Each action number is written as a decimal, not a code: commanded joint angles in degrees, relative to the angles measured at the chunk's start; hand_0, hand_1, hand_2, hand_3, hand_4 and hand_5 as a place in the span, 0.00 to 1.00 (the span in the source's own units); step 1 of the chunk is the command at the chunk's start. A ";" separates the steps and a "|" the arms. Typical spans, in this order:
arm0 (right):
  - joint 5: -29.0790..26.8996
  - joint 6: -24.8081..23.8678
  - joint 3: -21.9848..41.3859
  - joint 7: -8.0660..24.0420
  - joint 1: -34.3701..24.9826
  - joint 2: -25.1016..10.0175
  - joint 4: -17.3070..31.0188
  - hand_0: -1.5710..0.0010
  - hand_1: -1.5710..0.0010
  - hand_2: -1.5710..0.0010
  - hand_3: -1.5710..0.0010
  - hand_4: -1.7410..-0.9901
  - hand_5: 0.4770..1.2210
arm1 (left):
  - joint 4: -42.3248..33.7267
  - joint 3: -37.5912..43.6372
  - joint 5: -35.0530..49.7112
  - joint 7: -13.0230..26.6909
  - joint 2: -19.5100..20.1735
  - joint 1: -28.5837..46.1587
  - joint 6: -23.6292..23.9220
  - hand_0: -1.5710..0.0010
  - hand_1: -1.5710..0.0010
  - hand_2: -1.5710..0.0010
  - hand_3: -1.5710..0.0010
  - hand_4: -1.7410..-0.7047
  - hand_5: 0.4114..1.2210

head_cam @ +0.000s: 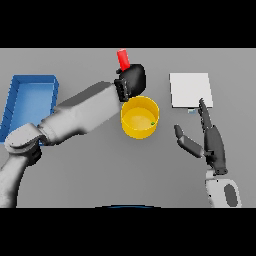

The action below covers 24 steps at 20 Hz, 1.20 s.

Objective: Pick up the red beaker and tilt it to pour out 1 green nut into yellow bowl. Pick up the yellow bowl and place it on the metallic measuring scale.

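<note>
Behind the yellow bowl: red beaker held in the left robot hand [132,80], pour apparently made.

Fingers of the left robot hand are seen curled round the red beaker [123,58], which is carried just beyond the far rim of the yellow bowl [139,118], leaning slightly. One green nut [152,123] is noted inside the bowl, near its right wall, so the pouring step is judged done. The bowl is not yet lifted; it sits on the grey counter [100,165]. The metallic measuring scale [190,90] lies to the right, unloaded. The right robot hand [212,142] is held open, empty, near the scale. A blue tray [12,100] is noted far left.
</note>
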 commanded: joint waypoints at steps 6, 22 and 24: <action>1.85 -0.70 1.03 -1.41 1.46 0.02 -1.59 1.00 1.00 1.00 1.00 0.78 0.22 | 0.89 -5.61 -1.93 0.35 -1.87 -2.72 -0.19 0.00 0.00 0.00 0.00 0.02 1.00; 0.75 0.18 1.16 -2.88 -0.39 0.52 0.55 1.00 1.00 1.00 1.00 0.78 0.24 | 22.62 8.52 17.03 0.35 6.07 -24.39 6.57 0.00 0.00 0.00 0.08 0.01 1.00; 2.92 -1.38 1.30 -1.63 -1.24 0.24 1.01 1.00 1.00 1.00 1.00 0.80 0.22 | 26.69 16.40 26.26 3.22 9.42 -24.32 6.80 0.00 0.00 0.00 0.09 0.01 1.00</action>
